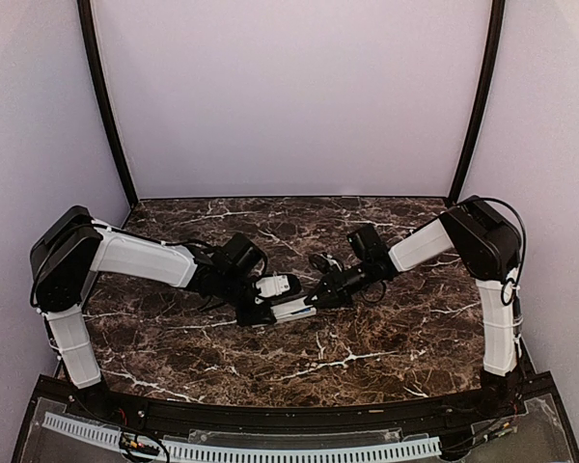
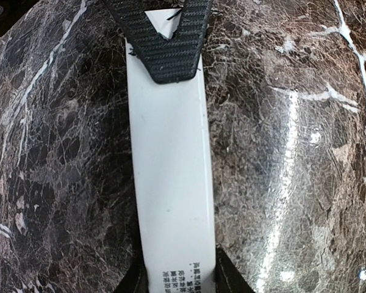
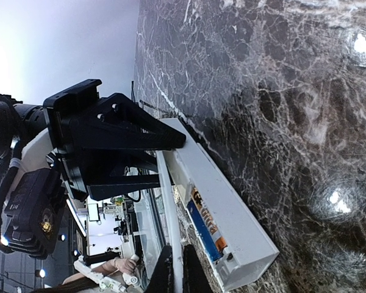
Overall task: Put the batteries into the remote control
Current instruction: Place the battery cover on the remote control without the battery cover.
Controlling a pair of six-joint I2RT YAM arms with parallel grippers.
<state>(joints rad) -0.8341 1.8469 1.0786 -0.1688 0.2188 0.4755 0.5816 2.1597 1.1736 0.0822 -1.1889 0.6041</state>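
The remote control (image 3: 238, 201), a white bar, lies on the dark marble with its open slot facing away from the table. A blue and orange battery (image 3: 204, 229) sits in that slot. A thin white strip (image 3: 169, 213) with a small dark label (image 2: 180, 274) hangs tilted over the slot, and it hides the remote in the left wrist view. My right gripper (image 3: 178, 268) is shut on the strip's near end. My left gripper (image 2: 182, 278) has a finger against each long edge at the other end. In the top view the bar (image 1: 294, 309) lies between both grippers.
Dark veined marble (image 1: 367, 338) covers the table, with pale walls on three sides. Black posts (image 1: 106, 106) stand at the back corners. A perforated white rail (image 1: 270, 451) runs along the near edge. Both arms meet at the table's middle.
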